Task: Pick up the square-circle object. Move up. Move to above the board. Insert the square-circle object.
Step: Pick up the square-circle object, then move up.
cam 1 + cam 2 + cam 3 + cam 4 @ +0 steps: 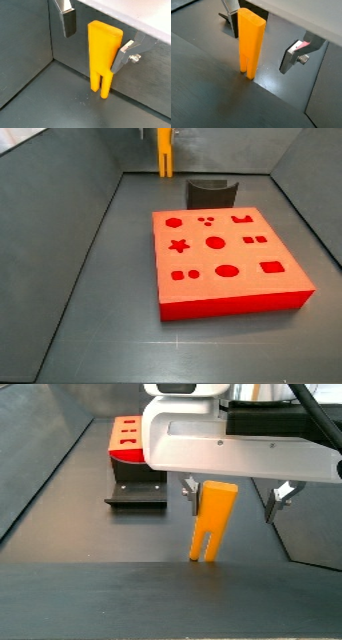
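- The peg [101,55], a long slim orange-yellow piece with two prongs, stands upright on the dark worktop [60,100], prongs down and touching the floor.
- It stands close to a wall at one edge of the worktop; in a side view [164,150] it shows at the far edge, well apart from the board [225,263].
- The claw [235,492] hangs around the peg's upper half, spread open, one silver finger [68,22] on each side.
- One finger seems to touch the peg; a gap shows on the other side in both wrist views.
- This looks like the pick-up step, with the claw lined up to close on the peg's flat sides. Standing upright probably makes the peg easy to grip and lift straight up.
- The board, a flat red square block with darker cut-out holes, lies near the middle of the worktop.
- A small dark curved holder [210,194] sits between the board and the far edge, just beside the board.
- In that side view the claw and the peg's top are cut off by the frame edge.
- In the closer side view the white arm body [227,439] blocks most of the board; only one corner [128,436] shows.
- Which hole fits the peg cannot be told from here.
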